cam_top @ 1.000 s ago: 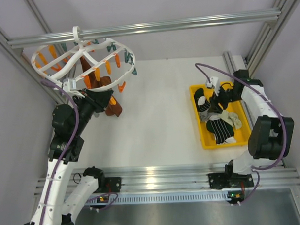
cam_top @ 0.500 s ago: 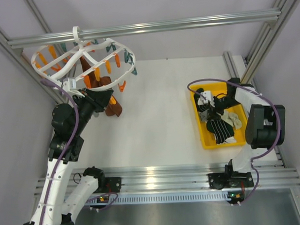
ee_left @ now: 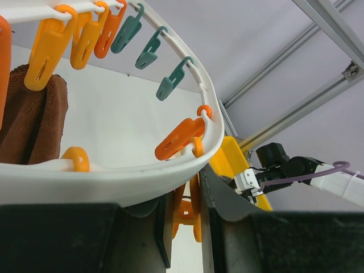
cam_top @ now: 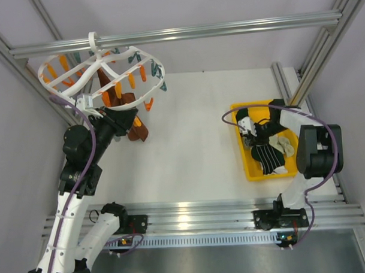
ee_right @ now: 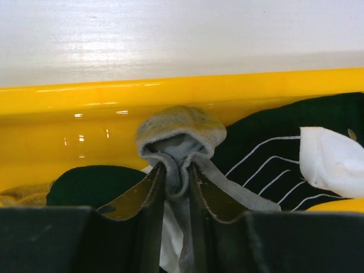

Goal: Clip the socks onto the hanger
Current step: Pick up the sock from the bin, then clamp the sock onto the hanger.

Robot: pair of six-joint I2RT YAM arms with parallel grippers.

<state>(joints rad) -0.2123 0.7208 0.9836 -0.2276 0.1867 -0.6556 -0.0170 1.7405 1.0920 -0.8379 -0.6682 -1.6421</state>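
Our left pincer is pressed onto an orange clip hanging from the hanger, whose white rim runs just above the fingers. To the pincer's left a brown cloth, likely a sock, hangs from the hanger already, so we judge one piece done. The other clips in view hold nothing but that cloth. The rim and the frame bar crowd the space above this pincer, while the bare table to its right gives open room.

Our right pincer pinches a grey sock inside the yellow tray, with the tray wall close ahead of the fingertips. A striped sock and a white sock lie to its right. We judge several socks remain, and the lift must clear that wall.
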